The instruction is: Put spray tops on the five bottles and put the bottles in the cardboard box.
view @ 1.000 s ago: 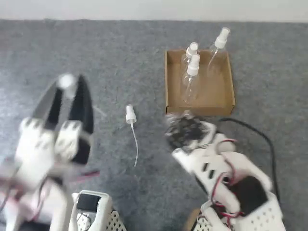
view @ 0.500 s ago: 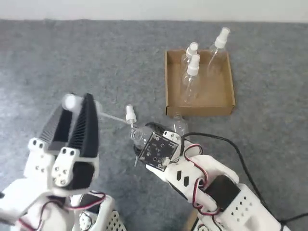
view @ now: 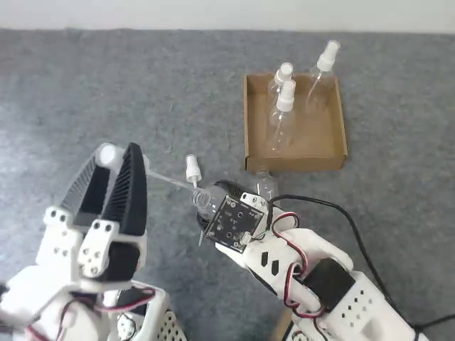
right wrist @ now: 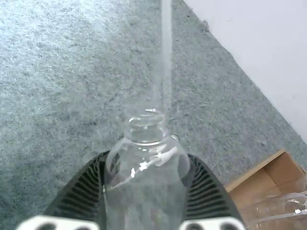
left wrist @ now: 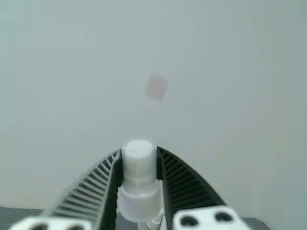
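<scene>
My left gripper [view: 117,153] is shut on a white spray top [view: 106,153], held clear of the carpet; its thin tube [view: 167,179] slants toward the mouth of a clear bottle [view: 204,200]. My right gripper [right wrist: 146,165] is shut on that bottle [right wrist: 146,177], with the tube [right wrist: 166,57] coming down to its open neck. In the left wrist view the spray top [left wrist: 139,167] sits between my left gripper's [left wrist: 139,158] black fingers. A second spray top [view: 192,169] lies on the carpet. Another uncapped bottle [view: 265,185] stands by the cardboard box [view: 295,163], which holds three capped bottles [view: 282,106].
Grey carpet covers the table, and a pale wall runs along the far edge. The right arm's black cable [view: 370,249] loops over the carpet to the right of the arm. Open carpet lies left of the box and at the far left.
The right arm has swung left, bringing the bottle beside the loose spray top. The left arm has moved slightly with its spray top, and the tube's tip now meets the bottle's mouth.
</scene>
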You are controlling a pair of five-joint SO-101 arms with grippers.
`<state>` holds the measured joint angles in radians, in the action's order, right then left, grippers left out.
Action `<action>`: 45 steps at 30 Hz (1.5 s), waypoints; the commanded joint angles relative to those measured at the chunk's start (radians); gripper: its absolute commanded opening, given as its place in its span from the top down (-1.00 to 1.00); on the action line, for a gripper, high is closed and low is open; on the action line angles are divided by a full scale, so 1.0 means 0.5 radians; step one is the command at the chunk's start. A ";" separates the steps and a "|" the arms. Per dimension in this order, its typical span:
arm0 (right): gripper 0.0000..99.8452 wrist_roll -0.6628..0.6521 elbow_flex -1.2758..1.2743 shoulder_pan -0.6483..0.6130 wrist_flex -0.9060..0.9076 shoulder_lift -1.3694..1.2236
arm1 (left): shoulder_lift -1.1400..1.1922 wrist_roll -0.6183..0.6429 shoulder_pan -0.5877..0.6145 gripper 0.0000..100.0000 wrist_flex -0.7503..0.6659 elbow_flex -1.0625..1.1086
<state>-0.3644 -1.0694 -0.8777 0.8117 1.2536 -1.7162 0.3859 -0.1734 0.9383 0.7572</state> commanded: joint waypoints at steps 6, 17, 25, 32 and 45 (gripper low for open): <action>0.99 0.034 0.025 -0.029 -0.051 0.038 | -0.160 0.006 -0.003 0.98 0.025 0.038; 0.99 0.034 0.025 -0.029 -0.054 0.041 | -0.028 -0.086 -0.028 0.98 -0.092 0.443; 0.99 0.021 -0.138 -0.032 -0.072 0.207 | -0.077 -0.092 -0.374 0.98 -0.098 0.821; 0.99 0.178 -0.126 0.100 -0.130 0.582 | -0.077 -0.083 -0.608 0.98 -0.104 0.965; 0.99 0.399 -0.199 0.143 -0.238 0.643 | -0.077 -0.092 -0.687 0.97 -0.261 1.171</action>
<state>-0.1849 -1.2167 -0.8178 0.7472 1.5098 -1.7806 0.3399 -0.5324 0.8017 1.3019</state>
